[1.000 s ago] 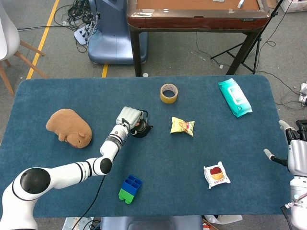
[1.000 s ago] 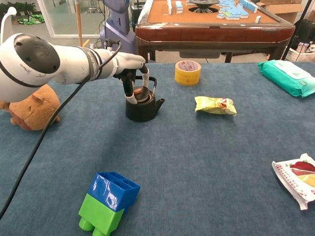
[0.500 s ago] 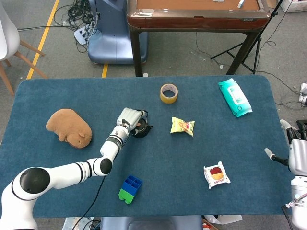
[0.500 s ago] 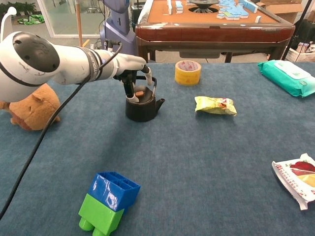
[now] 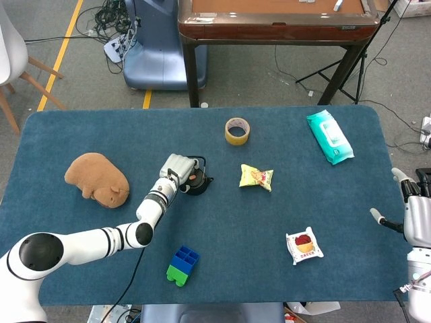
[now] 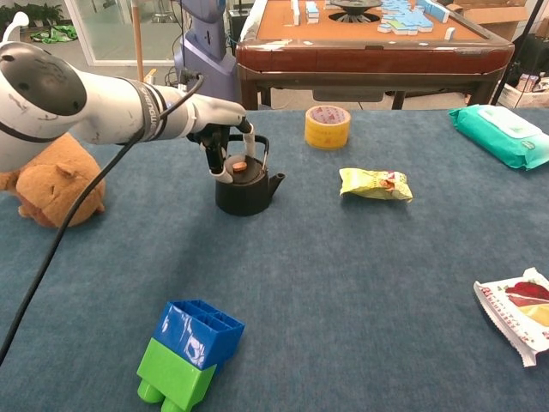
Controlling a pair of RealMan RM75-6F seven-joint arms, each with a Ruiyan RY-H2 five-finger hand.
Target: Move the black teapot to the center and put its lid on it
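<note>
The black teapot stands upright on the blue tabletop, left of the middle and nearer the far edge than the near one, its spout turned toward the right edge. Its lid looks seated on the opening, a small brown knob showing on top. The left hand hangs over the pot from the left, its fingers curled down beside the arched handle and touching or nearly touching the lid's rim; whether they have hold of anything, I cannot tell from either view. The right hand sits off the right edge of the tabletop, fingers apart and holding nothing.

The pot looks rigid and fairly heavy for its size (probably cast iron or glazed ceramic), so it should not deform, but a smooth body would slip under a loose grip. The arched handle seems the safest hold: hooking under it keeps the pot level. The lid is loose and could slide off if the pot tips, so any further move toward the center calls for an upright carry.
</note>
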